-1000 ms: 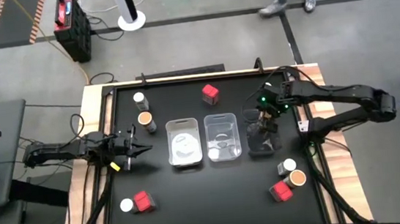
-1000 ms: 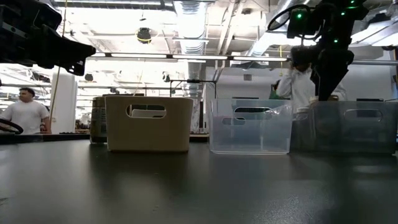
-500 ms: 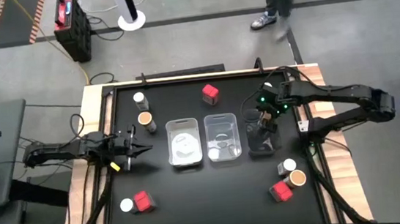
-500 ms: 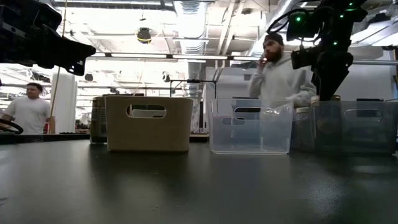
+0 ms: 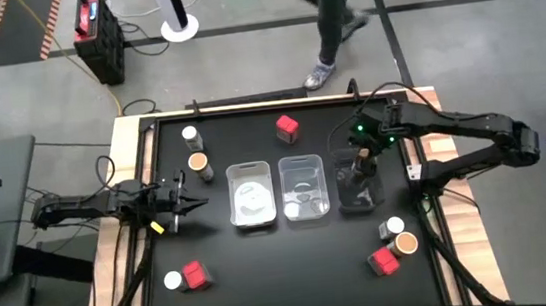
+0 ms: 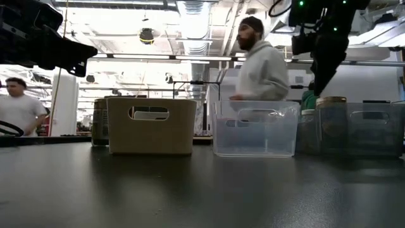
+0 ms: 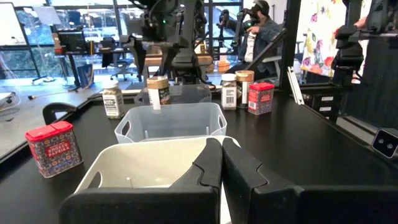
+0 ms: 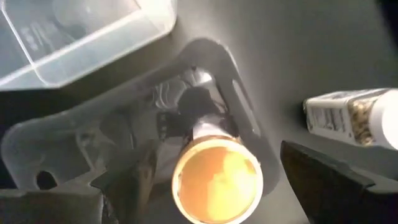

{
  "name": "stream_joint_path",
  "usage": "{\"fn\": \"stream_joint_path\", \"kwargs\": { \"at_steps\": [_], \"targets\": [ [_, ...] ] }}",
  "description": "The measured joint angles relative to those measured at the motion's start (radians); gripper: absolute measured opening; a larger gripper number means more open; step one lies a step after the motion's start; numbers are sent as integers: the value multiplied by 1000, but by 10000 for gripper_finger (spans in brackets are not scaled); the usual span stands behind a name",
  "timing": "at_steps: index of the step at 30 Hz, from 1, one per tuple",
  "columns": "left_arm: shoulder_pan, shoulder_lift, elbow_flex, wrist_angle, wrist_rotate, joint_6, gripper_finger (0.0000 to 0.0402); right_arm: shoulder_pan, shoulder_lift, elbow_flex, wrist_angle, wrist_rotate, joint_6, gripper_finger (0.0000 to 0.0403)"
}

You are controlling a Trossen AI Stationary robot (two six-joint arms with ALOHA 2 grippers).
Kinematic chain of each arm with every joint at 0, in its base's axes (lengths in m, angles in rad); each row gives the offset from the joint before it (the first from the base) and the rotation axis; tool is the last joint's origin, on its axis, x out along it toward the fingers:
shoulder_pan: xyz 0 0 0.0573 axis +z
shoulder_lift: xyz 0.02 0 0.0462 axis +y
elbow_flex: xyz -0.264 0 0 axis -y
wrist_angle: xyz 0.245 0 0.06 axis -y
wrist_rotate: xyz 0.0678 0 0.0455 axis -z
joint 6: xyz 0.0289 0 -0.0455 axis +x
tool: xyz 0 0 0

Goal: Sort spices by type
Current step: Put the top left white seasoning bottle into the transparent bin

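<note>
Right gripper [image 5: 360,148] hangs wide open right over the tan-lidded jar [image 5: 361,154] standing in the smoky tray [image 5: 359,201] at 3 o'clock on the desk [image 5: 295,271], while left gripper [image 5: 190,203] sits closed at 9 o'clock.

Three trays sit side by side at the middle of my black worktop [image 5: 264,264]: a white tray [image 5: 252,193], a clear tray [image 5: 303,186] and a dark tray [image 5: 341,179]. Beyond, a person [image 6: 261,66] walks past; another person [image 6: 18,109] stands farther off.
</note>
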Motion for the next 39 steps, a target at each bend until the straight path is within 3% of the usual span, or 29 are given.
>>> {"fn": "stream_joint_path", "kwargs": {
  "at_steps": [10, 18, 28, 35, 39],
  "targets": [
    [0, 0, 0, 0, 0, 0, 0, 0, -16, 34, 11, 1, 33, 368],
    [0, 0, 0, 0, 0, 0, 0, 30, -139, 31, 103, 56, 100, 364],
    [0, 0, 0, 0, 0, 1, 0, 99, -277, -62, 334, 134, 159, 363],
    [0, 0, 0, 0, 0, 4, 0, 127, -281, -164, 468, 139, 232, 363],
    [0, 0, 0, 0, 0, -72, 0, 152, -265, -247, 598, 139, 243, 363]
  ]
}}
